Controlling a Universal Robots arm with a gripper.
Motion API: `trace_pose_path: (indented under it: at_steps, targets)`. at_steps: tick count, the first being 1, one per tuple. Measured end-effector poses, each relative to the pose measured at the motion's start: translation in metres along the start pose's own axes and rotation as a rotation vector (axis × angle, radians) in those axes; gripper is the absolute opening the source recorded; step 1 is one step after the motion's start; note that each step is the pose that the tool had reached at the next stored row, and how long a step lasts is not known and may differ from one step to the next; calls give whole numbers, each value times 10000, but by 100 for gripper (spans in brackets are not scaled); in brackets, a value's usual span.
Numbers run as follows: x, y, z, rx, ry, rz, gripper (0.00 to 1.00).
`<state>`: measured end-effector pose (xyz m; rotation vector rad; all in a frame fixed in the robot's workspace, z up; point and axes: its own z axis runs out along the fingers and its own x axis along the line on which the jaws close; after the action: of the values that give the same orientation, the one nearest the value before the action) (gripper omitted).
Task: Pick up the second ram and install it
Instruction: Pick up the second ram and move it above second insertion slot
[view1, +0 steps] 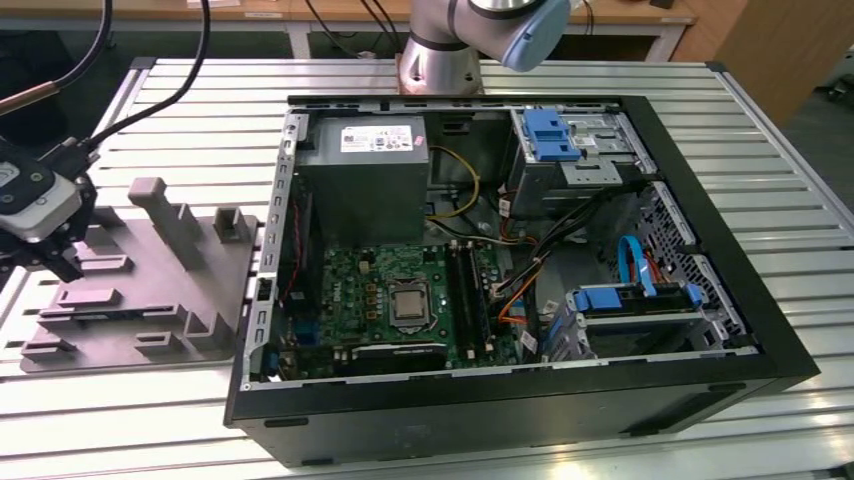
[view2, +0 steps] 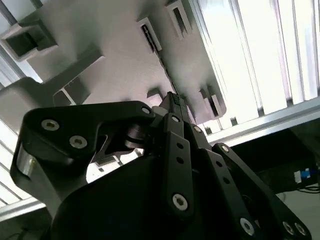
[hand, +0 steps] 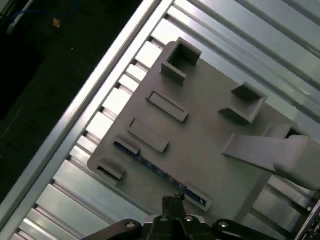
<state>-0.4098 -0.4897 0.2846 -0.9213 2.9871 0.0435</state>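
The second ram is a dark blue strip standing on edge between small holders of the grey tray, near the tray's side by the table edge. In the second wrist view it is a thin dark line running up to my fingertips. My gripper hangs directly over the strip, about two thirds along it, with its black fingers pressed together. The tips do not touch the strip. In the exterior view the gripper is at the far left, over the tray.
An open computer case lies to the exterior view's right of the tray, with its motherboard and long black slots. Upright blocks rise from the tray. The slatted metal table ends close by.
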Motion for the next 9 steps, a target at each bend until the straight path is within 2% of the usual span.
trace_pose_path:
  at_steps: [9]
  targets:
    - [0, 0, 4, -36, 37, -1617, 10]
